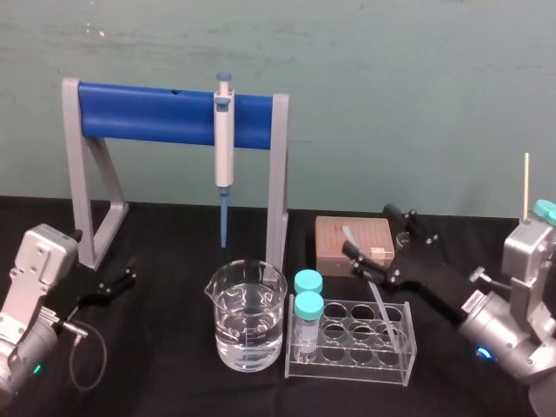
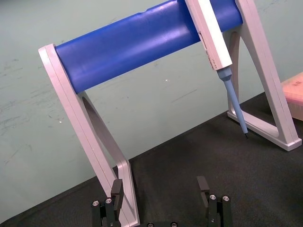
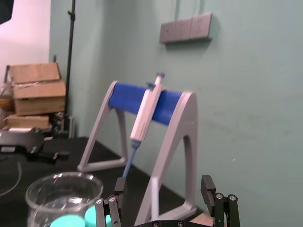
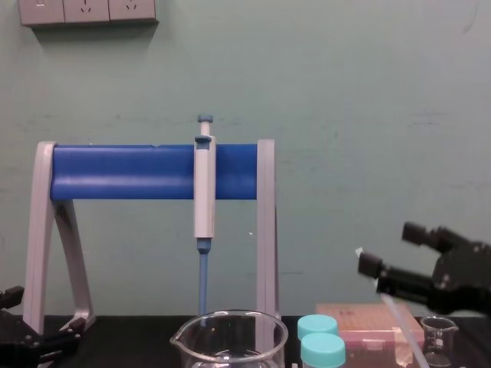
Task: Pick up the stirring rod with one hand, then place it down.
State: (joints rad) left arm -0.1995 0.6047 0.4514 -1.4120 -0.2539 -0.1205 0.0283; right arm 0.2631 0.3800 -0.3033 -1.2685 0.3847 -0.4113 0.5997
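Left gripper: rests low near the left edge of the bench, with jaws open and nothing between them. Grey stand with a blue bar: stands at the back of the bench, left of centre, and carries a blue-tipped pipette hanging upright. Glass beaker with clear liquid: near the front edge, about the middle. Clear tube rack: just beside the beaker, on its right, with two teal-capped tubes in the left end. Stirring rod: leans tilted in the rack, lower end in a right front hole, upper end toward the brown box behind. Right gripper: hovers above the box and the rack with jaws open. Passes just beside the upper part of the rod with its lower finger; contact impossible to tell. Small beaker: near the box, toward the right edge.
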